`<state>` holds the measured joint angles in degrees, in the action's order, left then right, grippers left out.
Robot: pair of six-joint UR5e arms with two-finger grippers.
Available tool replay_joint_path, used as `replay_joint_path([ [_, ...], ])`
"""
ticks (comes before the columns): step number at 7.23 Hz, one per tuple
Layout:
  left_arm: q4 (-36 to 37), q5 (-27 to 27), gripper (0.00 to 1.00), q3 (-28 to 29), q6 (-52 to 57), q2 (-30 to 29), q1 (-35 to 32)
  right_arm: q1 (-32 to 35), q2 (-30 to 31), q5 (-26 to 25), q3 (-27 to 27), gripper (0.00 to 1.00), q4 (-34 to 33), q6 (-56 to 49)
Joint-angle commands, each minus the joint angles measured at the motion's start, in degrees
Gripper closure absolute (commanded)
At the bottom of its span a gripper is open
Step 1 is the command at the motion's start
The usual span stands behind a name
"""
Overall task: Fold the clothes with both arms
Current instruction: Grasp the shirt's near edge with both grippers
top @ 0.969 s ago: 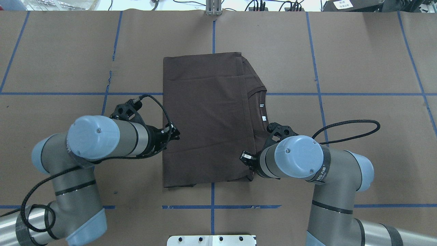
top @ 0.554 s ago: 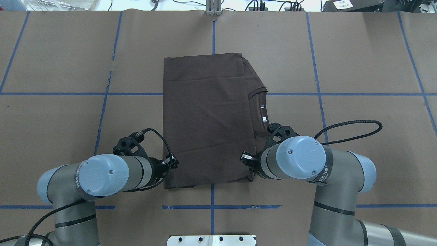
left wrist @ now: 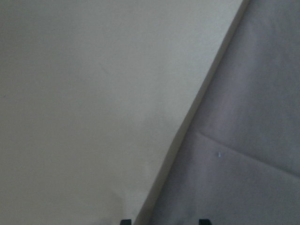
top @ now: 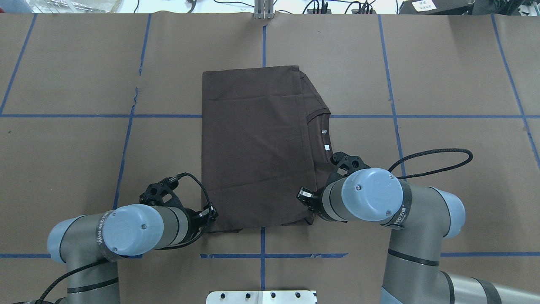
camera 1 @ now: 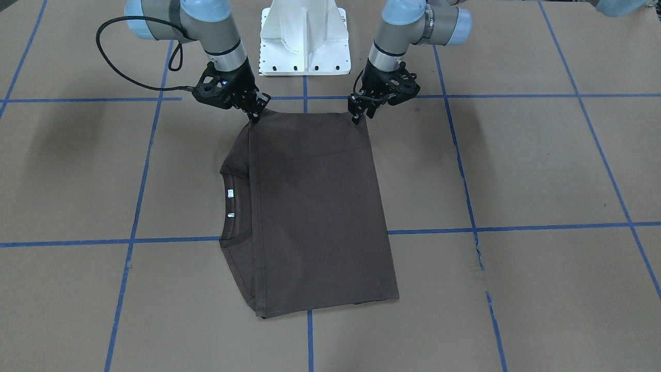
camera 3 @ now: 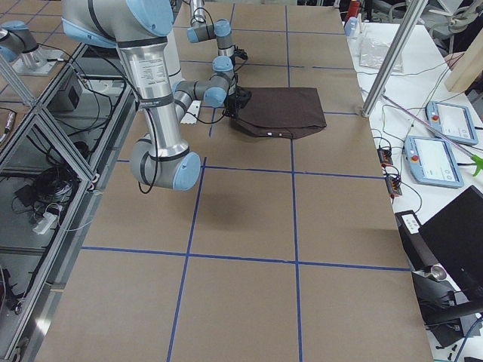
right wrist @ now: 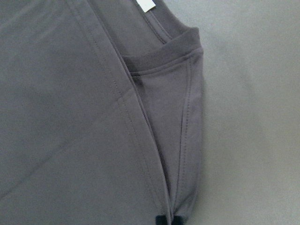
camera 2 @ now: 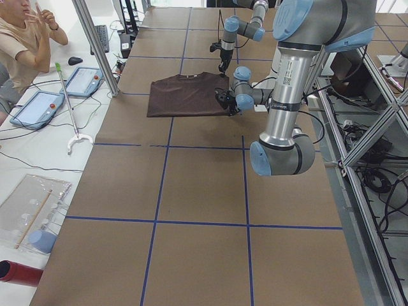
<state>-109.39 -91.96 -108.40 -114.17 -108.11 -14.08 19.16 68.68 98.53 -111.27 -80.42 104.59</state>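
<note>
Right fingers [right wrist: 161, 220]: the right wrist view shows both tips almost together at the bottom of the frame. They pinch the layered edge of the dark brown T-shirt [right wrist: 70, 117] at its corner nearest the robot, below the ribbed collar [right wrist: 164, 54]. The overhead view hides these tips under the wrist of the right arm [top: 371, 194]. The front-facing view shows them down on that same corner.

Left fingers [left wrist: 125, 221]: the left wrist view shows the tips spread wide, with the shirt's side edge running between them. One tip is over bare worktop [left wrist: 70, 93], the other over cloth; contact with the cloth cannot be told. The front-facing view places them at the other near corner. In the overhead view the left arm [top: 130, 230] covers most of them.

T-shirt: folded to a rectangle, flat at mid-worktop. The collar and two white neck tags [top: 325, 139] are exposed along the right arm's side.

The white pedestal base [camera 1: 304, 46] stands between the arms. Only the exterior left view shows an operator [camera 2: 25, 38], across the worktop from the robot
</note>
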Motion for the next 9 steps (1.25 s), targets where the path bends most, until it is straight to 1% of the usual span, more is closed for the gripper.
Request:
replay_joint_path([
  [1, 0.1, 0.0, 0.84, -0.1, -0.9, -0.1, 0.5, 0.0, 0.0, 0.0, 0.0, 1.00, 0.0, -0.1],
  [2, 0.1, 0.0, 1.00, -0.1, -0.9, -0.2, 0.5, 0.0, 0.0, 0.0, -0.1, 1.00, 0.0, -0.1],
  [4, 0.1, 0.0, 1.00, -0.4, -0.9, -0.2, 0.5, 0.0, 0.0, 0.0, -0.2, 1.00, 0.0, 0.0],
  [5, 0.2, -0.2, 1.00, -3.8, -0.8, 0.1, 0.5, -0.3, 0.7, 0.0, -1.5, 1.00, -0.1, 0.0],
  [6, 2.6, -0.5, 1.00, -8.7, -1.0, 0.7, 0.5, -2.2, 2.8, 0.0, -6.9, 1.00, -3.7, 1.3],
  [7, 7.3, -0.7, 1.00, -14.7, -1.6, 0.8, 0.5, -3.2, 2.8, 0.0, -11.4, 1.00, -8.4, 4.0],
  [8, 9.2, -2.2, 1.00, -18.0, -1.8, 0.4, 0.5, -3.0, 1.8, 0.1, -13.4, 1.00, -10.1, 4.0],
  [9, 9.2, -2.2, 1.00, -17.8, -1.2, 0.0, -1.3, 0.1, 0.6, 0.1, -13.7, 1.00, -10.2, 3.8],
])
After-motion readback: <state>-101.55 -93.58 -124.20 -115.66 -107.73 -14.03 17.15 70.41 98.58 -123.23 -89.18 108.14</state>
